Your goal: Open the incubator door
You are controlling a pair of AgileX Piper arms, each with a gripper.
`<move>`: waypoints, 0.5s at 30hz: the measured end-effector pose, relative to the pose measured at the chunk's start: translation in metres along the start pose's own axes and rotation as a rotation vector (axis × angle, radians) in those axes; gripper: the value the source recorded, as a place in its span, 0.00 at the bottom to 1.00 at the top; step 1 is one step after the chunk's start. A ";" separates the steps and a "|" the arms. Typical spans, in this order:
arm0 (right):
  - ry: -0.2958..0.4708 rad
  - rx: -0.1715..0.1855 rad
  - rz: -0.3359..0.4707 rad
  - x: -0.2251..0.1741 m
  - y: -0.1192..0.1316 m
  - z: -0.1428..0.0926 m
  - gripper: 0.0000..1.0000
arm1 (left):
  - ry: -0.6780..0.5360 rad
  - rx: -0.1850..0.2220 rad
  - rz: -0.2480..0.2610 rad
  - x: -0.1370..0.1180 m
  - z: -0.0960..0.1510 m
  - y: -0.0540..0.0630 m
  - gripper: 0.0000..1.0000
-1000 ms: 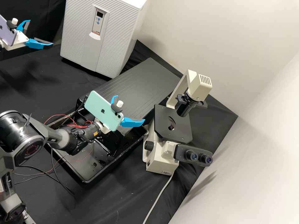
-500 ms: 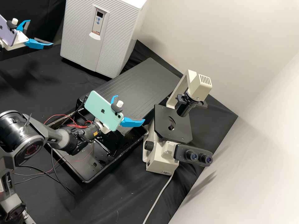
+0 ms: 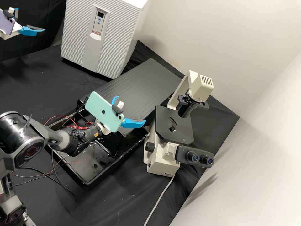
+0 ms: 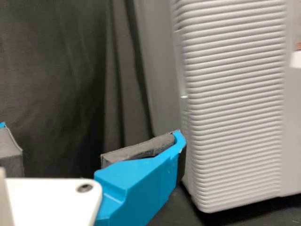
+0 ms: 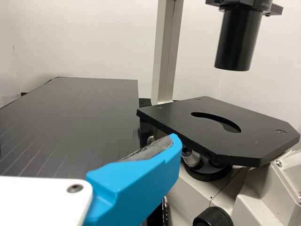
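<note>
Black cloth [image 3: 37,94] spread below, incubator [image 3: 133,36] standing on it, door [image 3: 76,37] closed. My left gripper [image 3: 30,19] hangs beside the incubator, apart from it, opened wide. My right gripper [image 3: 131,109], also wide, sits farther from the incubator.

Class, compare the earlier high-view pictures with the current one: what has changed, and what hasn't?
The left gripper, with its lavender phone, has moved toward the high view's upper left corner. Nothing was taken hold of or let go. The right gripper, the incubator with its door shut, and the microscope stayed as they were.
</note>
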 end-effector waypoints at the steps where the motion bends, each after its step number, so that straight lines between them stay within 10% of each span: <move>1: 0.000 0.000 0.000 0.000 0.000 0.000 1.00 | 0.003 0.003 0.003 0.003 -0.002 0.000 1.00; 15: 0.000 0.000 0.000 0.000 0.000 0.000 1.00 | -0.399 -0.018 0.043 0.050 0.019 0.015 1.00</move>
